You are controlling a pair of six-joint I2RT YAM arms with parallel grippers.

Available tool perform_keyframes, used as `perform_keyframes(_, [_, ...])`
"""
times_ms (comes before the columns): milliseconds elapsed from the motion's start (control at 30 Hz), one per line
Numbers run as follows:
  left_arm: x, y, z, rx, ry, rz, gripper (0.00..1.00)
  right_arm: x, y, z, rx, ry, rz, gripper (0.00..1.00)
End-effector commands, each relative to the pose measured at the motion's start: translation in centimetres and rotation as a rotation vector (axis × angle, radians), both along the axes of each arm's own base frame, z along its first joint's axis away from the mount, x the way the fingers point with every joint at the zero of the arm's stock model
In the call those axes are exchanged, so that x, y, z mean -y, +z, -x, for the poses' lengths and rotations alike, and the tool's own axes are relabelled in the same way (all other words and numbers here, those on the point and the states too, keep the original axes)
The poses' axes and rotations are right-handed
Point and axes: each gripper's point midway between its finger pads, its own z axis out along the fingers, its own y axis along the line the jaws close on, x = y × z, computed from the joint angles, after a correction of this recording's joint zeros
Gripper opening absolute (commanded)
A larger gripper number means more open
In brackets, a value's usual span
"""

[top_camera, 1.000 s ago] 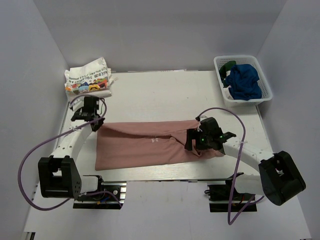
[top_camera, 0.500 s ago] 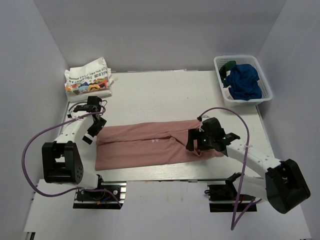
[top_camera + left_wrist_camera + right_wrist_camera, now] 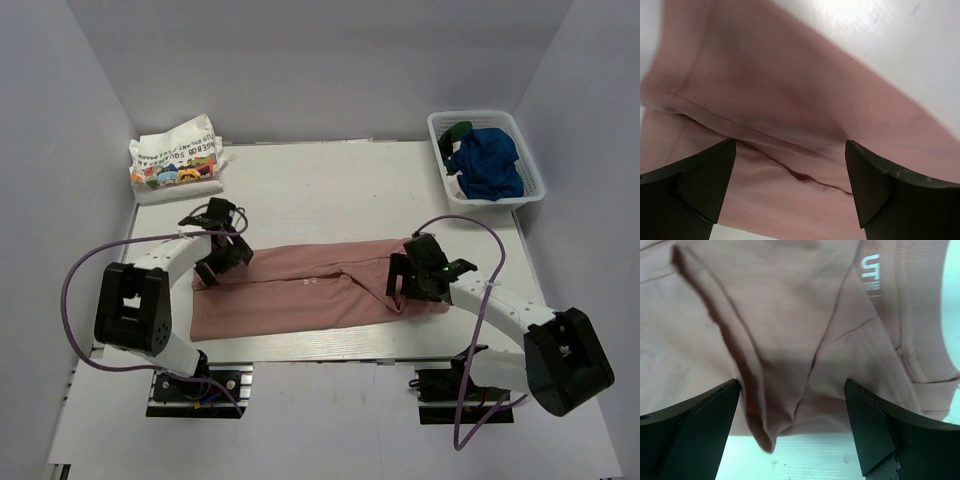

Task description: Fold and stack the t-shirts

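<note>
Pink t-shirt (image 3: pixel 300 290) lies flat as a long folded band on the near half of the table (image 3: pixel 330 190), parallel to the near edge. Top view: left gripper (image 3: pixel 222 255) sits over the band's left end and right gripper (image 3: pixel 405 285) over its right end, both with jaws spread wide and holding nothing. White printed t-shirt (image 3: pixel 175 160) lies folded at the far left corner. The basket (image 3: pixel 487 114) at the far right corner holds a blue t-shirt (image 3: pixel 487 165) and a dark green t-shirt (image 3: pixel 458 130). Left wrist view: pink t-shirt (image 3: pixel 790 95) fills most of the frame, a fold ridge runs between the parted fingers (image 3: pixel 695 185), and nothing is gripped. Right wrist view: creased pink t-shirt (image 3: pixel 790 340) lies under the open gripper, with the ribbed collar (image 3: pixel 920 305) at right.
</note>
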Motion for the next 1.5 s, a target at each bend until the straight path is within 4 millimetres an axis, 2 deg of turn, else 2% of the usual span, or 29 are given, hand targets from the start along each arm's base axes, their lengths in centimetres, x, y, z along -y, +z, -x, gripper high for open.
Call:
perform_keyframes(0, [1.2, -2.4, 2.2, -0.073, -0.076, 0.007, 1.0, -0.4, 1.7, -2.6, 0.064, -0.071, -0.014, 0.91])
perform_keyframes(133, [1.2, -4.8, 4.5, -0.162, -0.093, -0.011, 1.0, -5.5, 4.9, -3.7, 0.159, 0.189, -0.201, 0.91])
perform_keyframes(200, [1.1, -5.3, 5.0, -0.17, -0.084, -0.01, 1.0, -6.3, 5.8, -3.9, 0.201, 0.267, -0.223, 0.91])
perform_keyframes(267, [0.8, -6.0, 5.6, -0.187, -0.072, -0.02, 1.0, -6.2, 6.1, -4.0, 0.229, 0.296, -0.205, 0.91])
perform_keyframes(333, [0.8, -6.0, 5.4, -0.178, -0.072, -0.019, 1.0, -6.3, 6.6, -4.5, 0.277, 0.333, -0.195, 0.91])
perform_keyframes(433, [0.8, -6.4, 5.6, -0.196, -0.072, -0.022, 1.0, -6.7, 5.7, -4.6, 0.266, 0.369, -0.195, 0.91])
perform_keyframes(600, [1.0, -6.0, 4.8, -0.188, -0.072, -0.02, 1.0, -7.9, 4.1, -6.1, 0.237, 0.385, -0.198, 0.91])
perform_keyframes(667, [0.8, -6.0, 4.8, -0.196, -0.07, -0.031, 1.0, -8.3, 3.7, -5.8, 0.221, 0.408, -0.219, 0.91])
perform_keyframes(700, [0.8, -6.0, 4.8, -0.196, -0.07, -0.031, 1.0, -8.3, 2.4, -5.5, 0.186, 0.412, -0.221, 0.85])
perform_keyframes(767, [0.8, -6.0, 4.8, -0.196, -0.07, -0.031, 1.0, -8.2, 1.9, -5.4, 0.175, 0.402, -0.21, 0.75])
perform_keyframes(800, [1.0, -5.9, 4.2, -0.183, -0.07, -0.029, 1.0, -8.2, 1.7, -5.4, 0.172, 0.402, -0.208, 0.64])
perform_keyframes(833, [1.0, -5.9, 4.2, -0.183, -0.07, -0.029, 1.0, -8.1, 1.2, -5.2, 0.158, 0.399, -0.205, 0.48])
perform_keyframes(900, [1.0, -5.9, 4.2, -0.183, -0.07, -0.029, 1.0, -8.5, 1.6, -5.7, 0.184, 0.402, -0.218, 0.24])
perform_keyframes(967, [1.0, -5.9, 4.0, -0.174, -0.07, -0.027, 1.0, -8.6, 1.9, -5.7, 0.184, 0.404, -0.22, 0.09])
perform_keyframes(1033, [0.9, -5.9, 3.7, -0.171, -0.068, -0.037, 1.0, -8.7, 2.3, -5.6, 0.19, 0.411, -0.231, 0.0])
perform_keyframes(1133, [0.7, -5.9, 3.7, -0.17, -0.066, -0.046, 1.0, -9.5, 3.3, -4.6, 0.197, 0.459, -0.281, 0.0])
perform_keyframes(1267, [0.8, -5.7, 3.3, -0.161, -0.066, -0.044, 1.0, -10.0, 3.7, -1.7, 0.151, 0.528, -0.335, 0.0])
perform_keyframes(1300, [0.8, -5.7, 3.3, -0.161, -0.066, -0.044, 1.0, -10.2, 3.2, -0.6, 0.124, 0.549, -0.35, 0.0])
perform_keyframes(1467, [0.6, -6.0, 3.4, -0.168, -0.064, -0.055, 1.0, -11.1, 2.5, 2.0, 0.084, 0.615, -0.369, 0.0])
